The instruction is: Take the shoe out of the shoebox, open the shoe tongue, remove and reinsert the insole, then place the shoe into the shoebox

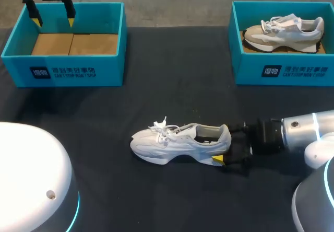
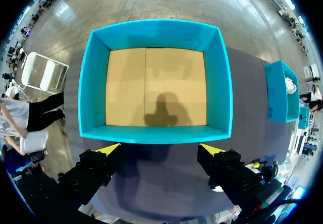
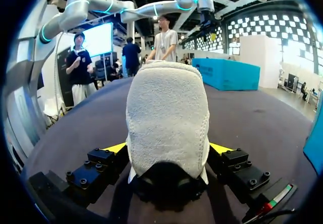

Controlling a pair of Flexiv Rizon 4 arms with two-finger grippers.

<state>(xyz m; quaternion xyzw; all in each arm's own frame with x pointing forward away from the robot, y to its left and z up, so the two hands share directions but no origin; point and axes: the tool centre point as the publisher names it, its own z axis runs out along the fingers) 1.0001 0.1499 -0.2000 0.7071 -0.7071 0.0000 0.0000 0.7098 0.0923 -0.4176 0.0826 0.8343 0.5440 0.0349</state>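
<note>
My right end effector (image 1: 224, 149) is clamped on the heel of the white shoe (image 1: 177, 142), which lies on its sole near the middle of the dark desk (image 1: 172, 96), toe pointing left. My left end effector (image 1: 52, 19) hangs with its fingers apart over the far-left shoebox (image 1: 62, 72), whose cardboard floor shows. The far-right shoebox (image 1: 284, 70) holds a second shoe (image 1: 284, 33).

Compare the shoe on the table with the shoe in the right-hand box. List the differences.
The white shoe stands on the black table; the beige shoe sits inside the right shoebox. The white shoe is all white; the beige shoe is beige with white parts. The right gripper clamps the white shoe's heel; nothing touches the beige shoe. Both are laced sneakers, upright, toes toward my left.
</note>
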